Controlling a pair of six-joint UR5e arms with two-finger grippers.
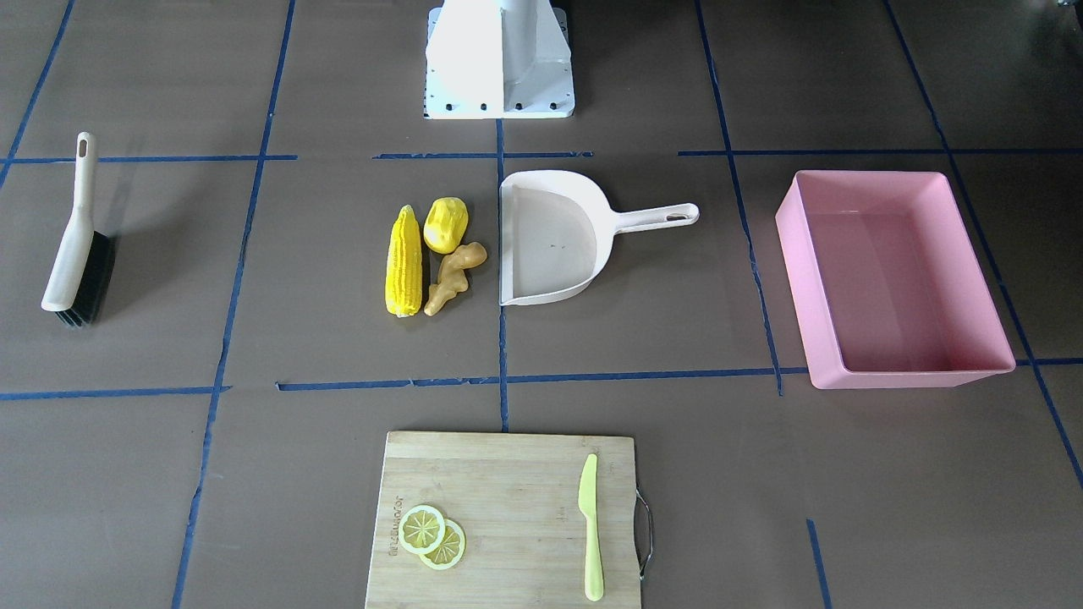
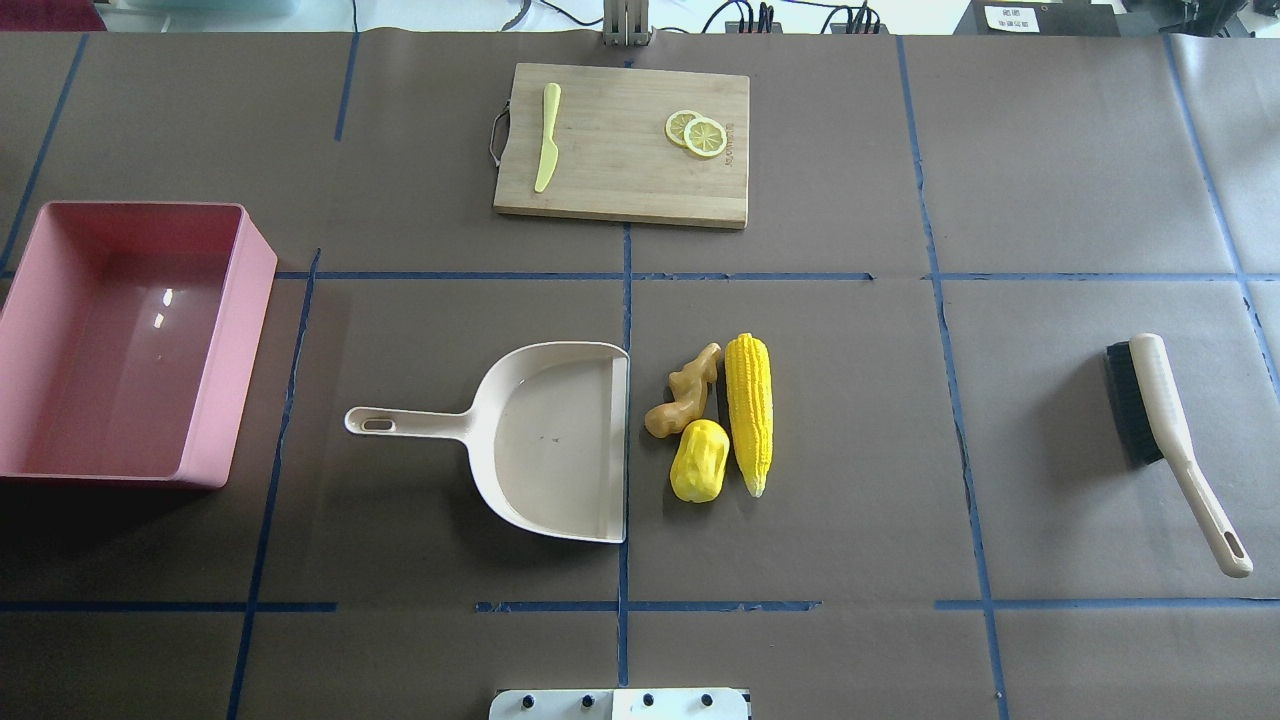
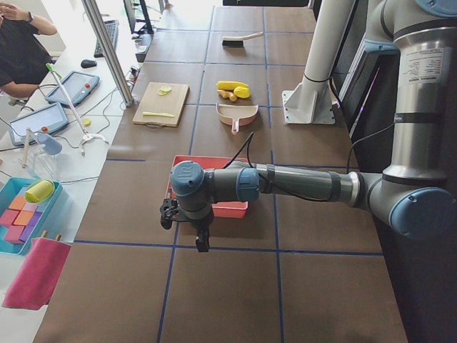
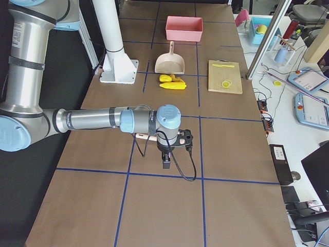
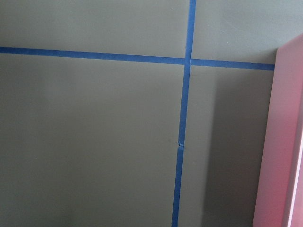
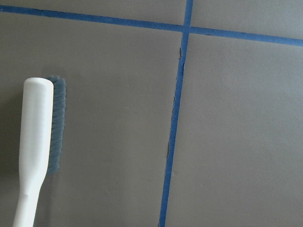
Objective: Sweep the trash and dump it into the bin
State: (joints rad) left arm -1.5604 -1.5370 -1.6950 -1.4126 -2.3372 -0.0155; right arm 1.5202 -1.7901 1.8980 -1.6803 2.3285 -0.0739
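Corn cob (image 2: 750,413), pepper lump (image 2: 699,460) and ginger root (image 2: 684,390) lie unswept by the dustpan (image 2: 560,440), far from the left end effector (image 3: 203,245) beside the pink bin (image 2: 235,360) and the right end effector (image 4: 167,164) near the brush (image 6: 35,142). Neither end effector's grip is discernible.

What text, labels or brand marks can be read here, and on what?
Nothing reads clearly.
Brand mark on the cutting board: too blurred.
Printed label on the left arm: too small.
White sheet beyond the table's far edge: too small.
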